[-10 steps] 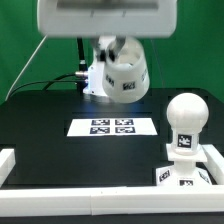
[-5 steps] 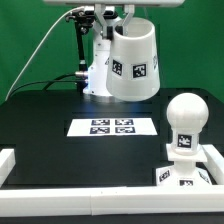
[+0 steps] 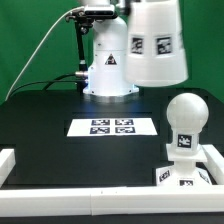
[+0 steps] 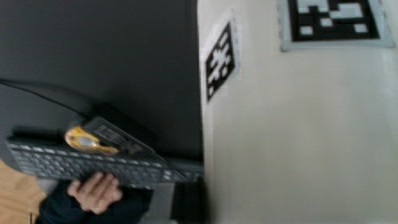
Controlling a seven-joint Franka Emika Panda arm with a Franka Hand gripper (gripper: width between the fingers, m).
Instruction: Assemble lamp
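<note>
The cup-like white shade [image 3: 156,42] hangs in the air at the top of the exterior view, wide end down, with tags on its wall. It is above and slightly to the exterior view's left of the round-headed bulb [image 3: 186,115]. The bulb stands upright in the squarish base [image 3: 186,176] at the exterior view's right front. The gripper is cut off by the top edge of that view; it carries the shade. In the wrist view the shade's white wall [image 4: 302,130] fills half the picture and hides the fingers.
The marker board [image 3: 112,126] lies mid-table. The white robot body [image 3: 107,70] stands at the back. Low white rails [image 3: 8,165] edge the table. A keyboard with a person's hand [image 4: 98,165] lies at the table's edge.
The shade has risen and moved to the exterior view's right, from in front of the robot body to a place high near the bulb.
</note>
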